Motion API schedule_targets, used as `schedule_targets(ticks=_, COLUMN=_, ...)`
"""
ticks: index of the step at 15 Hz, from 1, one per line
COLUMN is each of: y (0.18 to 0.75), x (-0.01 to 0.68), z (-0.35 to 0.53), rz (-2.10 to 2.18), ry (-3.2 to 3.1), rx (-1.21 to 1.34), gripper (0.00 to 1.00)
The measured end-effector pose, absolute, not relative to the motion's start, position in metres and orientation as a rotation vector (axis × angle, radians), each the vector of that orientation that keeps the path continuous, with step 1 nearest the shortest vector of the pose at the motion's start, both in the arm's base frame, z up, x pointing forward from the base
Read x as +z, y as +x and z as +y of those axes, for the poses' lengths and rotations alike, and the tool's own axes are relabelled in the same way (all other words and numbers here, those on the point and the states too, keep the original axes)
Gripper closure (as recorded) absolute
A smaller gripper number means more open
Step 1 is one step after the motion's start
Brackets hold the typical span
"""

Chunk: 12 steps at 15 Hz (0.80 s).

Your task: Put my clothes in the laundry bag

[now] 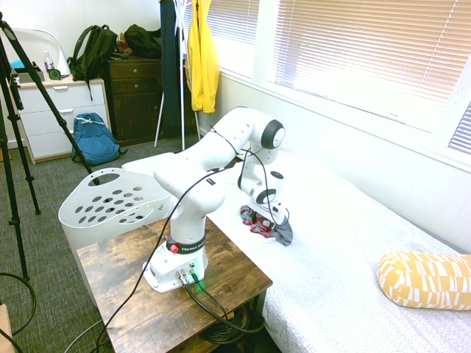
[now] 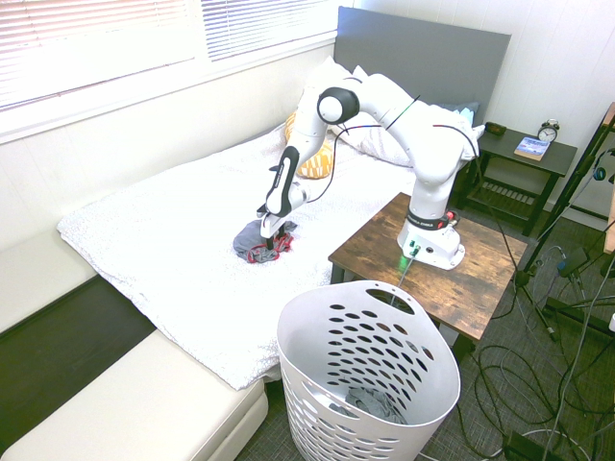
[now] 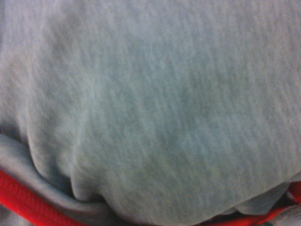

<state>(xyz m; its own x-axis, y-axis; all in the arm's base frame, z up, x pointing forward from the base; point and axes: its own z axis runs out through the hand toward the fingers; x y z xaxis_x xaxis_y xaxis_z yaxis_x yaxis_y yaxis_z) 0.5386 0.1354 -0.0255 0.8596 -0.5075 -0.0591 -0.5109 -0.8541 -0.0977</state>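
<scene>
In the first exterior view the laundry bag (image 1: 110,202) stands on the floor at the left, close beside the bed (image 1: 353,243), and further right the clothes (image 1: 266,226) lie bunched on the near edge of the bed. The gripper (image 1: 278,220) is pressed straight down into them from above. Grey fabric with red trim fills the wrist view, so the garment sits directly under the fingers. They are spread.
</scene>
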Motion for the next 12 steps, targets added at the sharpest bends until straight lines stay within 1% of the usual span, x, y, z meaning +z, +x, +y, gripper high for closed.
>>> schedule_targets(ticks=12, y=0.539, x=-0.027, z=0.125, rz=0.773, ry=-2.924, rx=0.049, gripper=1.0)
